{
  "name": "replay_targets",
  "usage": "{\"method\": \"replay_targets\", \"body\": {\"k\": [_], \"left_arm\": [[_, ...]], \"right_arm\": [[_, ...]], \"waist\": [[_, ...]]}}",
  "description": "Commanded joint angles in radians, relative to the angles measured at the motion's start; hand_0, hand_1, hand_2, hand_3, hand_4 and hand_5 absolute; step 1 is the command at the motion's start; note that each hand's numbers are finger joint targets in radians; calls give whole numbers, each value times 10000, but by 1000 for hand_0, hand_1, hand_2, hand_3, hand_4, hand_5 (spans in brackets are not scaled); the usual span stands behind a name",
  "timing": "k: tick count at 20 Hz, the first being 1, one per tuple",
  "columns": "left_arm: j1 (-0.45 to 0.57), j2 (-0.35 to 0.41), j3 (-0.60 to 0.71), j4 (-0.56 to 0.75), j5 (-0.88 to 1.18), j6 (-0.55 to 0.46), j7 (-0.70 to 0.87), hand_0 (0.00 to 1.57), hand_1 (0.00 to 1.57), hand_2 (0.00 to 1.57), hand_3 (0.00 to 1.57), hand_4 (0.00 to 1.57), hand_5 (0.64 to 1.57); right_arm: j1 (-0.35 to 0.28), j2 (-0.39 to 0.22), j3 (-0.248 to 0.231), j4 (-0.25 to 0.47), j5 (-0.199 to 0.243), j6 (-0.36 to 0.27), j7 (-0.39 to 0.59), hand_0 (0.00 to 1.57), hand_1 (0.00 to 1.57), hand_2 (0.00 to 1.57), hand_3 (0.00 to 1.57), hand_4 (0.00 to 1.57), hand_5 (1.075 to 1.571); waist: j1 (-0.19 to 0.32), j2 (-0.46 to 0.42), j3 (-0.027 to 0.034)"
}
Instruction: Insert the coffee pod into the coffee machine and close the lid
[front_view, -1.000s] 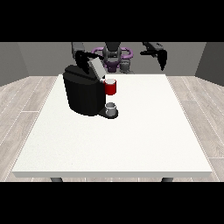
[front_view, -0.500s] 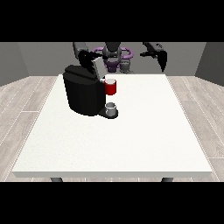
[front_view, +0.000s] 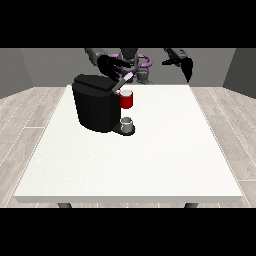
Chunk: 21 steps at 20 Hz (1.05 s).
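Lid (front_view: 124, 81) now lower, pushed by hand (front_view: 108, 65).

Matt black coffee machine (front_view: 95, 107), smooth table (front_view: 150, 155)

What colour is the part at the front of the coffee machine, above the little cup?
Red, set against the black coffee machine; the front view shows it.

No readable text, perhaps too small, on the coffee machine (front_view: 95, 107)
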Motion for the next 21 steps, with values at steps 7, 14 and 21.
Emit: {"method": "replay_targets", "body": {"k": [7, 14, 21], "left_arm": [[-161, 76, -227, -432, 163, -73, 59, 0, 0, 0, 0, 0, 1571], [908, -127, -243, 250, -36, -95, -1375, 0, 0, 0, 0, 145, 1571], [1400, -110, 42, 557, 95, 164, -1047, 0, 0, 0, 0, 192, 1571]], "right_arm": [[-679, 168, -76, 496, 416, -188, -205, 0, 0, 0, 0, 73, 1571], [515, 1243, 969, -548, -86, 174, -611, 0, 0, 0, 0, 259, 1571], [3674, 1265, 2005, -1538, -1684, -201, -1327, 0, 0, 0, 0, 157, 1571]], "waist": [[163, -49, 0], [-388, -913, -3], [-1318, -2023, 3]]}}
